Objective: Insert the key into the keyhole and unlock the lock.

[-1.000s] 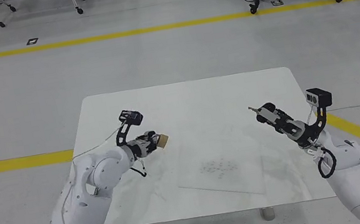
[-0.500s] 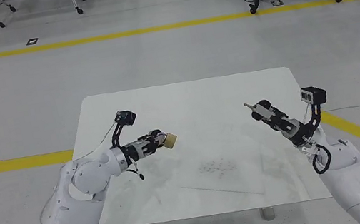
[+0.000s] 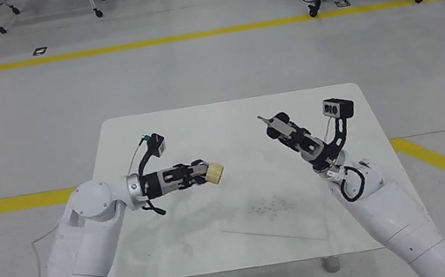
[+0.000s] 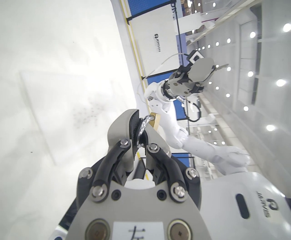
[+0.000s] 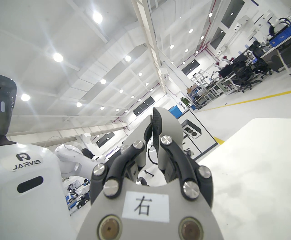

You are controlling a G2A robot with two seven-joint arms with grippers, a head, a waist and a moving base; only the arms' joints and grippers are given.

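Top view: over the table (image 3: pixel 228 119), the left gripper (image 3: pixel 201 174) is closed on the brass lock (image 3: pixel 215 173); the right gripper (image 3: pixel 276 124), well apart, pinches the key (image 3: pixel 262 119). Left wrist view: the lock's shackle (image 4: pixel 144 121) is clamped. Right wrist view: fingers (image 5: pixel 156 129) pressed together above the table.
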